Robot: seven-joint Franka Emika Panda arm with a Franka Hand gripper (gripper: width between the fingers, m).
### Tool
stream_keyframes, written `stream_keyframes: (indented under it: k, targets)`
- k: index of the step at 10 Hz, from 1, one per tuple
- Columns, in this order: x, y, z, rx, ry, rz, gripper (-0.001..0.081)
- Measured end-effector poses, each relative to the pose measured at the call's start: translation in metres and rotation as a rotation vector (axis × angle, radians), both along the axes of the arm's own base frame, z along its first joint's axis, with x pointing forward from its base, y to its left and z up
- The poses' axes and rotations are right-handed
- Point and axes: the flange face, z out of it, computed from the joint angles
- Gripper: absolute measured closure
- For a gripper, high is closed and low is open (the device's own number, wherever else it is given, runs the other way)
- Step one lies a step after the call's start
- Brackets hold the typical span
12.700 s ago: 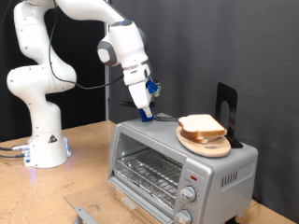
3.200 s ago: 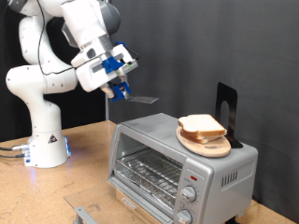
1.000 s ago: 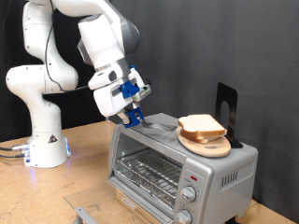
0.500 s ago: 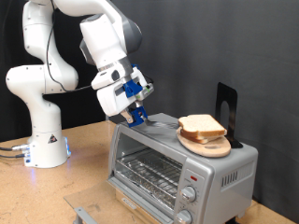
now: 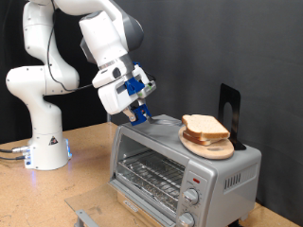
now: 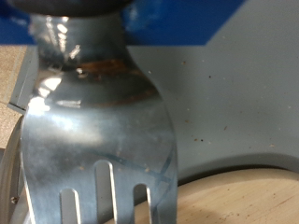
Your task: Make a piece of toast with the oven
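pale square slice of white bread with a thin tan crust point(image 5: 204, 124) sitting on top of a second similar bread slice point(image 5: 203, 135), both on a round wooden plate point(image 5: 207, 146) that rests on the roof of the small boxy silver-grey toaster oven point(image 5: 180, 163), toward the right of the exterior view. oven door folded down open, wire rack point(image 5: 150, 174) showing through the open front, two round knobs point(image 5: 188, 206) stacked at the near right corner, a small red mark point(image 5: 195, 177) just above them. white robot arm point(image 5: 66, 66) reaching over from the left, blue-fingered gripper point(image 5: 139, 113) tilted down over the left part of the oven roof, clamped on the handle of a shiny metal fork point(image 6: 98, 131). fork tines pointing toward the plate, tips close to the stack; cannot tell from either view whether touching the bread. wrist view filled with the fork's broad neck and prongs, grey oven top behind, pale curved wooden plate edge at the tine ends. dark flat upright stand point(image 5: 230, 112) just behind the plate on the far right of the roof. oven standing on a brown wooden table point(image 5: 90, 170).
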Motion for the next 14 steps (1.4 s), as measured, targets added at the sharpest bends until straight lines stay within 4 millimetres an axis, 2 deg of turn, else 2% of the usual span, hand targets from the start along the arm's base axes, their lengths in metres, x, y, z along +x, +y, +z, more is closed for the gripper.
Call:
stream_keyframes:
  k: [4, 9, 14]
  targets:
    - [0.003, 0.019, 0.000, -0.033, 0.022, 0.007, 0.0316]
    - [0.016, 0.042, 0.008, -0.037, 0.038, -0.013, 0.0316]
    - [0.027, 0.049, 0.003, -0.096, 0.080, -0.029, 0.0316]
